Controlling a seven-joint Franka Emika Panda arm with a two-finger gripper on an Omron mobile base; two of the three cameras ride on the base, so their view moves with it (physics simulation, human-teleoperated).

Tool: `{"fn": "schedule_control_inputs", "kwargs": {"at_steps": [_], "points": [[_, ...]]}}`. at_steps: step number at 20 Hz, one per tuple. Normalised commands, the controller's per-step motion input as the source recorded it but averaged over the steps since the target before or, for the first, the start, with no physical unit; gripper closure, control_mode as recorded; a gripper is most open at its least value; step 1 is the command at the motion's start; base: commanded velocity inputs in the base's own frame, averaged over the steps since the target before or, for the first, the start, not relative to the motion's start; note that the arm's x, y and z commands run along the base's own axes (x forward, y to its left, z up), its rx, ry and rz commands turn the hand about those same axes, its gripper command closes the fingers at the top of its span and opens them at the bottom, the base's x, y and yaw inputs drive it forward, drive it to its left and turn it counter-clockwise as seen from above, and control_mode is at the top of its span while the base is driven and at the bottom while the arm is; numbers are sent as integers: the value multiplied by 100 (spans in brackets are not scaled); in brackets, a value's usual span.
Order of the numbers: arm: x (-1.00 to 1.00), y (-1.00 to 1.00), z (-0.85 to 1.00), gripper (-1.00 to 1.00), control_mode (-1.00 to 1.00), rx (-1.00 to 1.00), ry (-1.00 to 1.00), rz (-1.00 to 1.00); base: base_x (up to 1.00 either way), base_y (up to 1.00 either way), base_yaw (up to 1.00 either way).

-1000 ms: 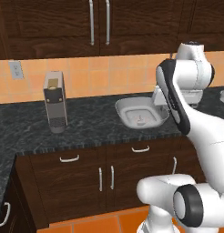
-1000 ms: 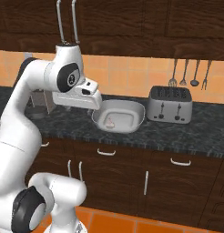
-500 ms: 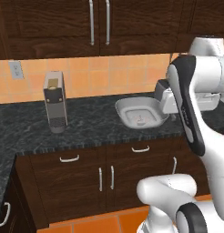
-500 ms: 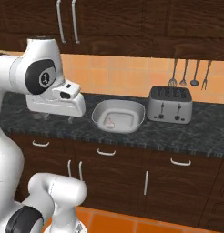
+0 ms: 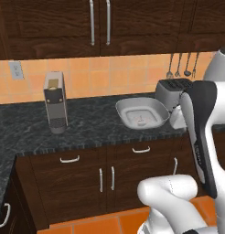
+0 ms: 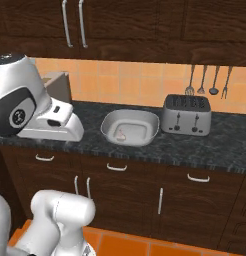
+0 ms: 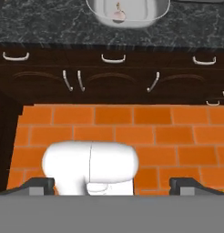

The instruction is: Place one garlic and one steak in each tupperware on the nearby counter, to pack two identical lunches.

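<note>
One container sits in play at this moment, and nothing is in the robot's grasp: the gripper (image 7: 112,184) has its jaws spread as wide as they go, the two dark fingertips (image 7: 38,184) standing far apart at the bottom corners of the hand view with nothing between them. Nearest in that view, just above the tips, lies the orange tiled floor (image 7: 132,118); above it come the dark brown cabinet doors (image 7: 50,88) with their curved silver handles, and at the very top the black speckled tabletop (image 7: 41,27). On it, top centre of the hand view, rests the rounded-square tupperware (image 7: 98,11), shallow, pale grey-white and bowl-like, with a raised rim. Inside it lies one small pale pinkish lump (image 7: 118,13), seen also a little left of centre in the right base view (image 6: 121,134); it is too small to tell whether it is garlic or a piece of steak. By my judgement, the task is at a fetch step: the hand is empty and well back from the tabletop, so the next move calls for finding the remaining food and the second container, then reaching down over one piece with the jaws aligned to its narrow side. Farther back, right of centre in the right base view, the silver toaster (image 6: 186,115) stands just beside the container, and utensils (image 6: 207,80) hang on the tiled wall behind it.
</note>
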Motion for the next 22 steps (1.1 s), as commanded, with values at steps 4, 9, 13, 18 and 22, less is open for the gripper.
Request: {"fn": "schedule_control_inputs", "kwargs": {"at_steps": [4, 9, 13, 18, 22], "points": [[-16, 0, 0, -100, -100, -5, -18, 0, 0, 0, 0], [-6, 0, 0, -100, -100, 0, -2, 0, 0, 0, 0], [0, 0, 0, -100, -100, 0, 0, 0, 0, 0, 0], [0, 0, 0, -100, -100, 0, 0, 0, 0, 0, 0], [0, 0, 0, -100, 100, 0, 0, 0, -4, -11, 0]]}}
